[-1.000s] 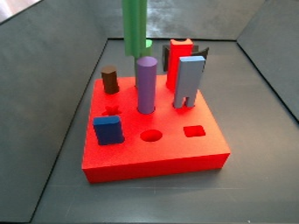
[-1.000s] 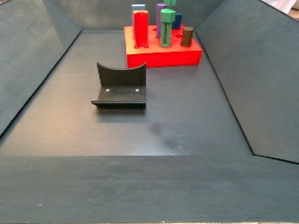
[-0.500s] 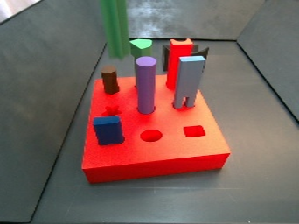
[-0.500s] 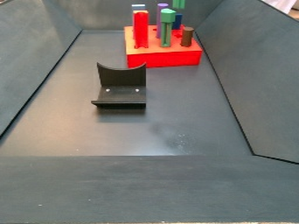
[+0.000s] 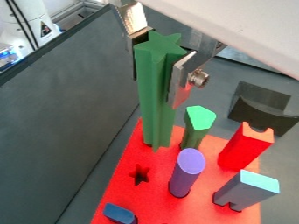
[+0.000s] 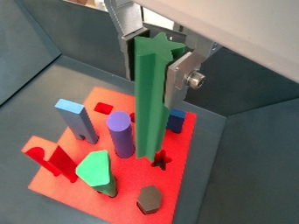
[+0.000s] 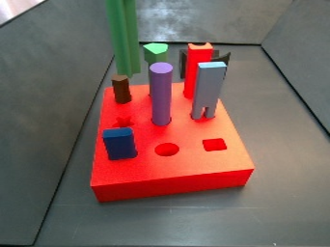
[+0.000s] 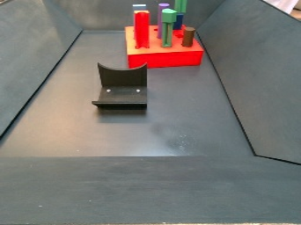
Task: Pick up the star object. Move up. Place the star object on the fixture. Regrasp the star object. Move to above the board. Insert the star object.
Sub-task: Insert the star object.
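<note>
My gripper is shut on the top of the star object, a tall green ridged peg that hangs upright. Both wrist views show this; in a wrist view the gripper clamps the peg between its silver fingers. The peg hangs over the red board, its lower end well above the star hole. The hole also shows in a wrist view. In a side view the peg hangs over the far left of the board, with the gripper out of frame.
On the board stand a purple cylinder, a light-blue block, a red piece, a tall light-green piece, a dark brown peg and a blue block. The fixture stands on the floor in front of the board.
In the side view the star object has moved left across the back of the board and come down a little. The pieces on the board have not moved.
</note>
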### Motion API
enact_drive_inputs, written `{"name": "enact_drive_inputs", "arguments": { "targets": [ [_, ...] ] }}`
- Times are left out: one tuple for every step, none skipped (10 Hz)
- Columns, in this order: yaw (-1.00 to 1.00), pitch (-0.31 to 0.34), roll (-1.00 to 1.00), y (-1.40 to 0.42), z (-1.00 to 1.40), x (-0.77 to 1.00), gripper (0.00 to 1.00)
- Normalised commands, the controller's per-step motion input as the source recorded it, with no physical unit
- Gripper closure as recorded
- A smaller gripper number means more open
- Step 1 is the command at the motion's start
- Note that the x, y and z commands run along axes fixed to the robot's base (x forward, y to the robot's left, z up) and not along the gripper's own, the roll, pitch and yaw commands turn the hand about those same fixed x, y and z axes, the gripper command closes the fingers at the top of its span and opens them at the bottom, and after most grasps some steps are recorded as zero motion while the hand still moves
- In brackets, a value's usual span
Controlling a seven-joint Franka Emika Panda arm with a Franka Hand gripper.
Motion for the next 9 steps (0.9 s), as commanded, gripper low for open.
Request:
{"name": "enact_drive_inputs", "arguments": {
  "targets": [
    [-0.13,0.000,-0.23,-0.10,-0.63,0.00,1.00],
    [-0.28,0.010,-0.26,-0.23,-0.56,-0.03,1.00],
    [-0.12,-0.043,-0.29,-0.09,-0.49,0.00,1.00],
    [0.05,-0.016,0.00,0.00,0.00,-0.02,1.00],
    [0.00,0.000,0.00,0.00,-0.05,0.00,1.00],
    [-0.11,-0.024,0.03,-0.37,-0.59,-0.06,1.00],
    [-0.21,0.000,0.02,-0.32,-0.52,-0.18,1.00],
    [0.00,0.000,0.00,0.00,-0.20,0.00,1.00],
    [0.00,0.000,-0.03,0.00,-0.42,0.00,1.00]
  ]
}}
